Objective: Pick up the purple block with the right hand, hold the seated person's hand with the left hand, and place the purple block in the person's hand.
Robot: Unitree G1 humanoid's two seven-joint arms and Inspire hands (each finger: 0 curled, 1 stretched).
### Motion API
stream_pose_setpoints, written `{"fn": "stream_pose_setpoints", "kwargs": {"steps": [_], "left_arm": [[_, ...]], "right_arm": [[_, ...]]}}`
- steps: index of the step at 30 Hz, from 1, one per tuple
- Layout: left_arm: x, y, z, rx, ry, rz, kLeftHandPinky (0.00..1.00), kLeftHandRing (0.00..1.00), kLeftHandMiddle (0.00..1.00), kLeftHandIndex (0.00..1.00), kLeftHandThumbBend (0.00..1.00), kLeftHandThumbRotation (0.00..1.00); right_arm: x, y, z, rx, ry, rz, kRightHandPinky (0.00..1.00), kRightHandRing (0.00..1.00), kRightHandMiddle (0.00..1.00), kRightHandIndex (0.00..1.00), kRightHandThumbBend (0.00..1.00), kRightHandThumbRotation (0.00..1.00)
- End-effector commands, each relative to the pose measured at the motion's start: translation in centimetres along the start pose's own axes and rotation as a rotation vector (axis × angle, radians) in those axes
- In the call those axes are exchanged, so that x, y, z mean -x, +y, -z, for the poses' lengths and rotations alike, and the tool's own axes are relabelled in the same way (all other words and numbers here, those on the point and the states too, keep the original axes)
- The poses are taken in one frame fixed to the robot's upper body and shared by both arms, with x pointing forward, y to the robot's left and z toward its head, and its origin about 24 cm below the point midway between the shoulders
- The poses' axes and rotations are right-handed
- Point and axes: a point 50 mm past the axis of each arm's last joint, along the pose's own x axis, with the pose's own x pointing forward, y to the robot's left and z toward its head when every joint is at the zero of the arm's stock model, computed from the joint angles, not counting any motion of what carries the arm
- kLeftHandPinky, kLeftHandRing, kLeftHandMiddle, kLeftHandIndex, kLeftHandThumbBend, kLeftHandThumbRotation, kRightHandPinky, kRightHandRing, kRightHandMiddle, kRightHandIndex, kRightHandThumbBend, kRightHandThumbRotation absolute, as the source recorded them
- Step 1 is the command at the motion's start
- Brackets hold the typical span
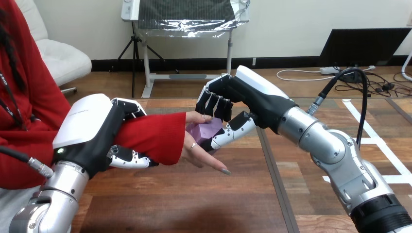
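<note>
The left hand (94, 138) has its fingers and thumb curled round the person's wrist (150, 137), just beside the person's hand (201, 156). The right hand (243, 94) pinches the purple block (204, 130) between fingers and thumb, with the person's hand still on it.

we see glossy white plastic shells on the left hand (90, 131) and right hand (243, 94), brushed silver metal forearms (316, 137), a soft red cloth sleeve (153, 136), a matt purple block (206, 130), a faintly shiny wooden table (194, 204).
</note>
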Motion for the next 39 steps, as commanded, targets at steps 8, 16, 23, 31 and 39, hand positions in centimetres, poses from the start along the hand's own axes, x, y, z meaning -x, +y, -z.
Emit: {"fn": "stream_pose_setpoints", "kwargs": {"steps": [8, 16, 23, 31, 39], "left_arm": [[-0.7, 1.0, -1.3, 0.011, -0.076, -0.053, 0.38, 0.42, 0.46, 0.46, 0.81, 0.0], [-0.7, 1.0, -1.3, 0.022, -0.07, -0.051, 0.39, 0.43, 0.46, 0.47, 0.79, 0.0], [-0.6, 1.0, -1.2, 0.017, -0.068, -0.05, 0.39, 0.44, 0.47, 0.48, 0.78, 0.0], [-0.5, 1.0, -1.1, 0.01, -0.061, -0.04, 0.4, 0.44, 0.48, 0.49, 0.77, 0.0], [-0.4, 1.0, -1.1, 0.018, -0.055, -0.039, 0.4, 0.44, 0.48, 0.49, 0.77, 0.01]], "right_arm": [[0.0, -1.1, -0.5, -0.006, -0.039, 0.04, 0.4, 0.46, 0.5, 0.52, 0.69, 0.02], [0.1, -1.2, -0.1, -0.011, -0.029, 0.027, 0.4, 0.47, 0.51, 0.54, 0.59, 0.3], [0.3, -1.3, 0.2, -0.002, -0.031, 0.023, 0.41, 0.48, 0.52, 0.54, 0.58, 0.53], [0.4, -1.4, 0.5, -0.002, -0.032, 0.026, 0.43, 0.49, 0.53, 0.54, 0.57, 0.68], [0.5, -1.6, 0.8, 0.006, -0.027, 0.024, 0.45, 0.5, 0.53, 0.55, 0.58, 0.74]]}}
